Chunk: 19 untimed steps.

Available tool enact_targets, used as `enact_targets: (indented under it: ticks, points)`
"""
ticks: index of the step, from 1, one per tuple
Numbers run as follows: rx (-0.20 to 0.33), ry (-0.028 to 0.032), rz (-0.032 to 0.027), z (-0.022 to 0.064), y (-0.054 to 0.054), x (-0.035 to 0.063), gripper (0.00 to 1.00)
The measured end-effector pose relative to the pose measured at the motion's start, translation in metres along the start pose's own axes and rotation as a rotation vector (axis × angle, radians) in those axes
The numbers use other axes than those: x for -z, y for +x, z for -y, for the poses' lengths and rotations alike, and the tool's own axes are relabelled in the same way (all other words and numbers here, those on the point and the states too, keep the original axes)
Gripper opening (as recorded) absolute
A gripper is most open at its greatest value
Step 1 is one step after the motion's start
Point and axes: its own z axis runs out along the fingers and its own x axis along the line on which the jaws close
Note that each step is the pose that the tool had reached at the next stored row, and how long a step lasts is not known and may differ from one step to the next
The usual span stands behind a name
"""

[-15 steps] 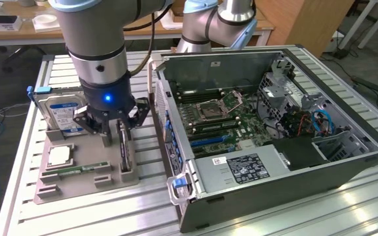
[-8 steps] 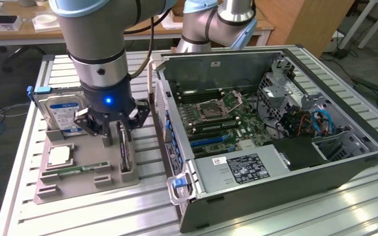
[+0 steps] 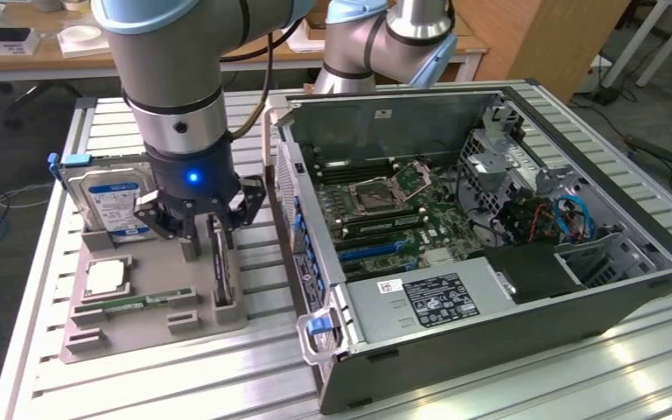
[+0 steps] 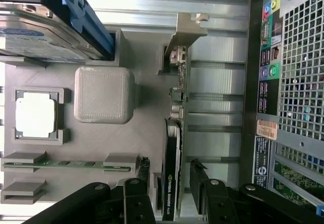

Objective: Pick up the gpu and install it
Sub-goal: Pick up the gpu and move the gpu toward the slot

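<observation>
The gripper (image 3: 204,229) hangs low over a gray holder (image 3: 150,337) that sits on the metal desk (image 3: 196,385). It is only partly open. The gpu (image 3: 223,280) stands on its thin edge in a slot of the holder, on the side closest to the computer case (image 3: 488,254). The case lies open on the desk, at the exterior view's right.

In the wrist view, the two dark fingers (image 4: 198,173) are one on each side of the gpu. There looks to be a small gap between each finger and the card, but it is hard to be sure they are not touching. The card's pale metal bracket (image 4: 188,29) is at the far end, away from the fingers.

More parts sit in the holder. A silver hard drive (image 3: 108,199) with a blue label stands at the back. A square chip (image 3: 105,278) lies flat in front of it. A thin green memory strip (image 3: 140,303) lies near the front.
</observation>
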Motion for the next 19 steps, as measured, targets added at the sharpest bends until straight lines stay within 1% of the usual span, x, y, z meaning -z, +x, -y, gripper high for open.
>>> enact_targets:
  ticks: [12, 19]
  points:
    - [0.0, 0.0001, -0.0001, -0.0071, 0.0, -0.0102, 0.45]
    - [0.0, 0.0007, -0.0001, -0.0087, 0.0, -0.0175, 0.45]
